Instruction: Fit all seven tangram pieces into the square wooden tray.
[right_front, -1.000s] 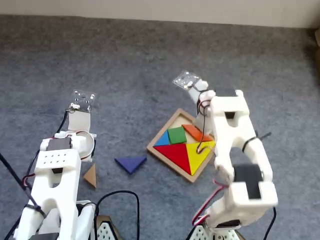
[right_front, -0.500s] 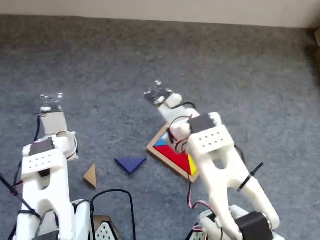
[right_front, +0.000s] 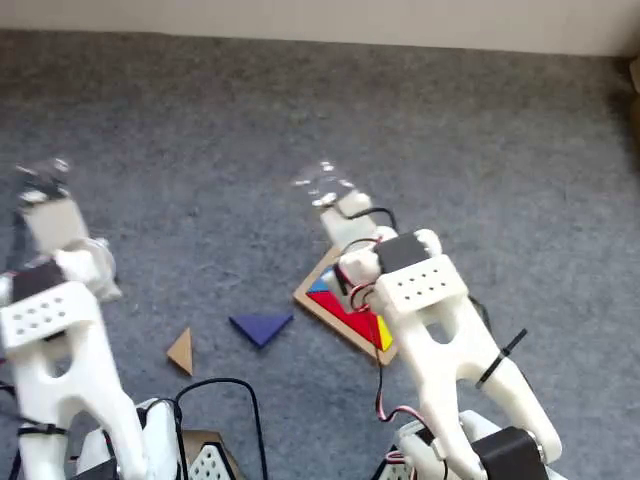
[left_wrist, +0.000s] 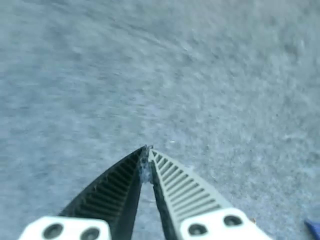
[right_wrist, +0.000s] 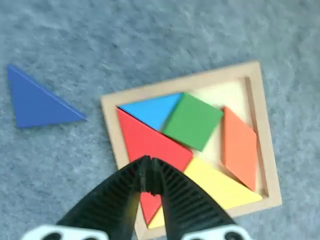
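The square wooden tray lies flat on the grey carpet, straight beneath the right pincer. That pincer's two ribbed fingers are pressed together with nothing between them.

Five pieces sit inside the tray. The red triangle is directly under the closed tips, and the yellow triangle lies edge to edge with it. Just past the tips are the light blue triangle, set against one of the red one's short edges, and the green square, which touches both. The orange parallelogram lies along one wall of the tray, farther from the tips. Pale bare wood shows in the corner beyond the green square, and a narrower patch shows between the square, the parallelogram and the yellow triangle.

Outside the tray, the dark blue triangle lies flat on the carpet off to one side of the right pincer, near the tray's rim but apart from it. In the high view it sits between the two arms. A small tan triangle lies past it on the left arm's side, well apart from the tray. In that view the right arm covers most of the tray.

The left pincer is far from the tray and from the right pincer, over carpet alone. Its fingers meet tip to tip and grip nothing.
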